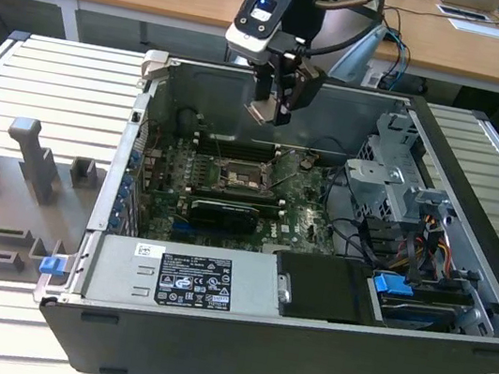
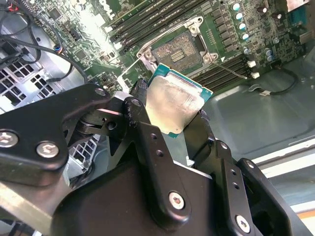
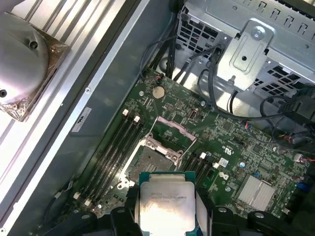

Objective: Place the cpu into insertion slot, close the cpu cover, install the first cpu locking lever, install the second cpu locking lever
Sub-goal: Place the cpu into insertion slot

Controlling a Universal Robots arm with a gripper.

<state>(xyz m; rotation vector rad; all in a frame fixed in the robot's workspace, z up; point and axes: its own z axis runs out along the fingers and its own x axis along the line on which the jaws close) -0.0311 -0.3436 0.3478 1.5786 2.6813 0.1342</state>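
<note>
**Chip held in the air over a bare socket**

Grips with the black two-fingered end effector (image 2: 172, 112), its fingers (image 2: 143, 129) closed onto opposite edges of the small flat square cpu with a pale silver metal top (image 2: 174, 104). Carries that cpu roughly level and clear of the board, in both wrist views. Hangs over the square dark insertion slot with a thin metal rim (image 3: 150, 162), well apart from it. Leaves the thin silvery square cpu cover frame (image 3: 176, 132) swung up off the slot along one edge. Runs long narrow black memory slots (image 3: 115, 147) beside the slot on the green circuit board (image 3: 221, 162). Sits, in the exterior view, inside the open dark grey metal computer case (image 1: 299, 356) on the pale slatted table (image 1: 50, 70).
</note>
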